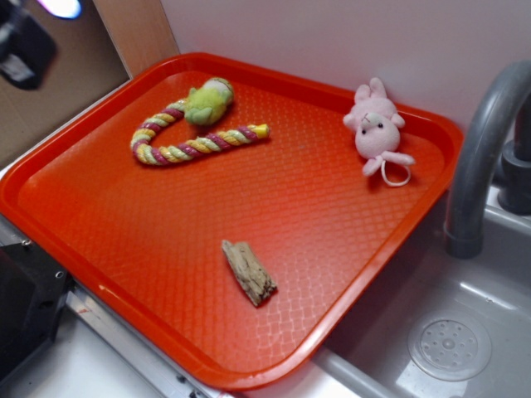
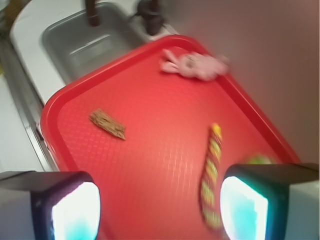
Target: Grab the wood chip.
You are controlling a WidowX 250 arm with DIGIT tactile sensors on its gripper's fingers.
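wood chip (image 1: 249,272) lies flat and alone on the near part of the red tray (image 1: 99,215), well apart from the striped rope toy (image 1: 195,143) and the pink plush bunny (image 1: 375,128), so nothing crowds a grasp. pincer (image 2: 160,207) hangs high above the tray, spread wide and empty, over the rope rather than the chip; it likely needs to shift toward the sink (image 2: 85,40) side before descending.

Wood chip (image 2: 107,124) on red tray (image 2: 165,150)
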